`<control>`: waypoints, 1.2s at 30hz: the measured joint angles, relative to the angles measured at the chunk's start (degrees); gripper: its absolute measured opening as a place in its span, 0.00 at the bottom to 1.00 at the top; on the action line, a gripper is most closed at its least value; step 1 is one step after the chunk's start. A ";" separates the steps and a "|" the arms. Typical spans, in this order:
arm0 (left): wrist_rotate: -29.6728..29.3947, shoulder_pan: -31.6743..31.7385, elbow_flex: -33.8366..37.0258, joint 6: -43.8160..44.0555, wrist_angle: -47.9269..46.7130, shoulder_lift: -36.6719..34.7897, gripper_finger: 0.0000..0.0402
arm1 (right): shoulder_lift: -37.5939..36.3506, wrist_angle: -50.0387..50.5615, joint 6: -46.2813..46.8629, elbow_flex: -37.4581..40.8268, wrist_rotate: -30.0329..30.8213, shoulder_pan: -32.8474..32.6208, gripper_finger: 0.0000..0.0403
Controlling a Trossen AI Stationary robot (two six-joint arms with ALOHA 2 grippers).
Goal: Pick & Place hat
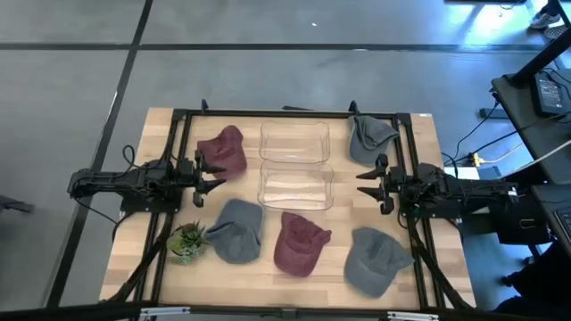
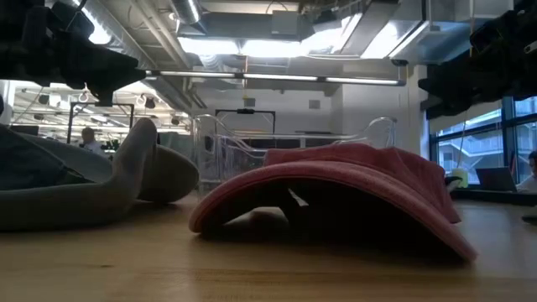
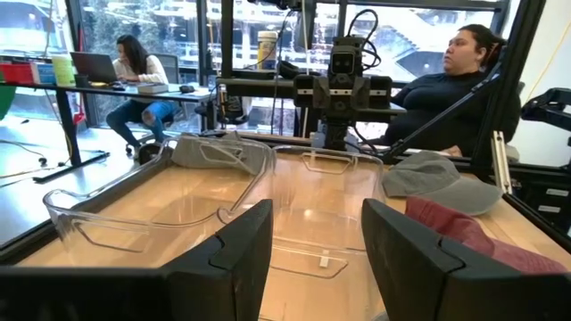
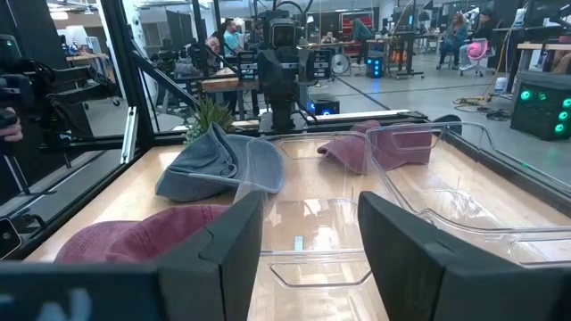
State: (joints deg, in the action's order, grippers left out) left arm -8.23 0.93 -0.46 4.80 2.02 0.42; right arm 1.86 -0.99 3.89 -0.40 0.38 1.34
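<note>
Several caps lie on the wooden table around two clear bins. A maroon cap (image 1: 223,152) and a grey cap (image 1: 370,135) rest on the far side. A grey-blue cap (image 1: 236,230), a maroon cap (image 1: 299,242) and a grey cap (image 1: 375,259) rest on the near side. My left gripper (image 1: 210,174) hovers open at the left of the bins, beside the far maroon cap. My right gripper (image 1: 368,183) hovers open at the right of the bins. The left wrist view looks between the open left gripper (image 3: 317,259); the right wrist view looks between the open right gripper (image 4: 308,250).
The two clear bins, far (image 1: 294,143) and near (image 1: 295,187), stand side by side in the table's middle between the arms. A small potted plant (image 1: 187,241) sits at the near left. A black frame (image 1: 294,113) borders the table. People sit beyond the table.
</note>
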 joint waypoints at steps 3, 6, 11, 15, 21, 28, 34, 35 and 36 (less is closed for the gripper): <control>0.35 -0.02 0.00 0.00 -0.03 0.01 0.42 | -0.01 0.00 0.08 0.00 0.00 0.00 0.46; 0.35 -0.02 0.00 0.00 -0.04 0.01 0.42 | -0.01 0.00 -0.22 0.00 0.00 0.00 0.46; 0.35 -0.01 -0.01 0.00 -0.02 0.00 0.42 | -0.01 0.00 0.18 0.00 -0.33 0.00 0.46; 0.37 -0.02 0.01 0.00 -0.04 0.00 0.42 | -0.01 -3.86 3.50 0.00 -0.15 0.00 0.46; 0.35 0.00 -0.01 0.00 -0.04 0.01 0.42 | -0.04 -14.89 2.94 -0.07 -0.46 0.00 0.46; 0.36 -0.01 -0.01 0.00 -0.03 0.00 0.42 | 4.40 -9.90 -4.26 -6.17 -0.05 -0.02 0.46; 0.36 0.00 0.00 0.00 -0.04 0.01 0.42 | 14.82 3.68 -3.20 -19.09 -0.30 -0.10 0.46; 0.37 0.00 0.00 0.00 -0.04 0.01 0.42 | 17.18 7.35 -1.61 -22.54 -1.14 -0.25 0.46; 0.35 0.00 0.00 0.00 -0.04 0.01 0.42 | 19.74 11.00 -0.20 -26.16 -2.67 -0.56 0.46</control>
State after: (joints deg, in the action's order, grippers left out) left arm -7.87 0.93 -0.46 4.80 1.98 0.43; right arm 21.60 10.00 3.69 -26.56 -2.29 0.79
